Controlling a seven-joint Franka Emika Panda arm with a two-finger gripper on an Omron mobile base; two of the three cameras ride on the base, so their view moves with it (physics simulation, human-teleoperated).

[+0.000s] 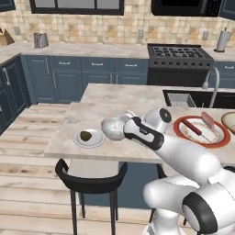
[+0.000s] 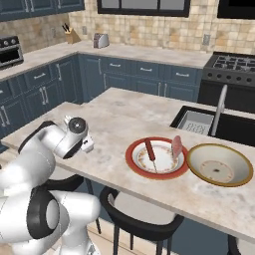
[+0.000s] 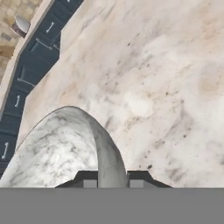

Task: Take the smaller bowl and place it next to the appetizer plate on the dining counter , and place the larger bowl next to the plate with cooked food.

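Note:
My gripper is shut on the rim of the smaller bowl, a grey-white marbled bowl. In the hand view the bowl's wall runs between the two fingertips. The bowl sits low at the dining counter, just right of the appetizer plate with its dark morsel; whether it rests on the top I cannot tell. Further right lies the red-rimmed plate with cooked food. The larger bowl, cream with a brown rim, sits right beside that plate.
A sink with a tall faucet is set into the counter behind the red-rimmed plate. Black stools stand along the near edge. A stove and blue cabinets line the back wall.

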